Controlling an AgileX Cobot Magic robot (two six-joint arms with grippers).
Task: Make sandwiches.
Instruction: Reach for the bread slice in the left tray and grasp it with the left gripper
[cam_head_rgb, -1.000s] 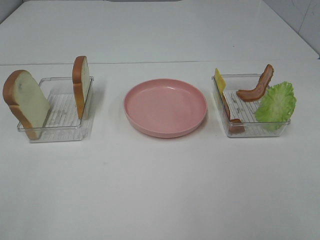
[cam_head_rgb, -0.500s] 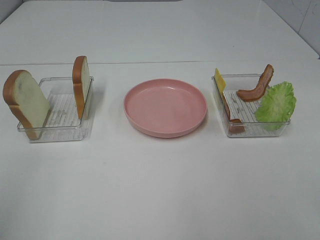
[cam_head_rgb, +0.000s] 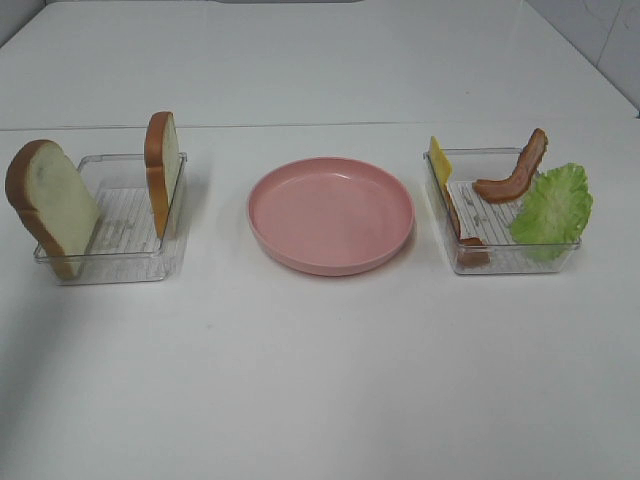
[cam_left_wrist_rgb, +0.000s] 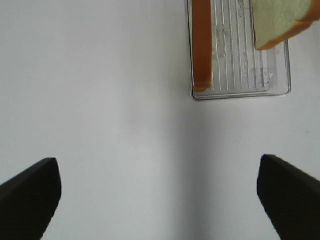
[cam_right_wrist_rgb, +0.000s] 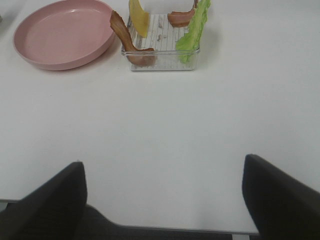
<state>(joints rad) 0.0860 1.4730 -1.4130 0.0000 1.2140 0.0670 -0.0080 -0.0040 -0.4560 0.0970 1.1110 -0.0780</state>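
Note:
The sandwich parts stand apart in two clear trays; no stacked sandwich is in view. Two bread slices (cam_head_rgb: 50, 205) (cam_head_rgb: 163, 170) lean upright in the left tray (cam_head_rgb: 110, 262). The right tray (cam_head_rgb: 500, 262) holds a yellow cheese slice (cam_head_rgb: 439, 160), bacon strips (cam_head_rgb: 515, 172) (cam_head_rgb: 465, 235) and a lettuce leaf (cam_head_rgb: 552, 208). My left gripper (cam_left_wrist_rgb: 160, 200) is open over bare table, short of the bread slice (cam_left_wrist_rgb: 202, 45) and its tray (cam_left_wrist_rgb: 240, 90). My right gripper (cam_right_wrist_rgb: 162, 200) is open too, well back from the bacon (cam_right_wrist_rgb: 127, 42), cheese (cam_right_wrist_rgb: 138, 17) and lettuce (cam_right_wrist_rgb: 195, 27). Neither gripper shows in the exterior view.
A round pink plate (cam_head_rgb: 330, 213) with nothing on it sits between the two trays, also seen as the plate (cam_right_wrist_rgb: 62, 32) in the right wrist view. White tabletop stretches in front of the trays and plate. A seam runs across the table behind them.

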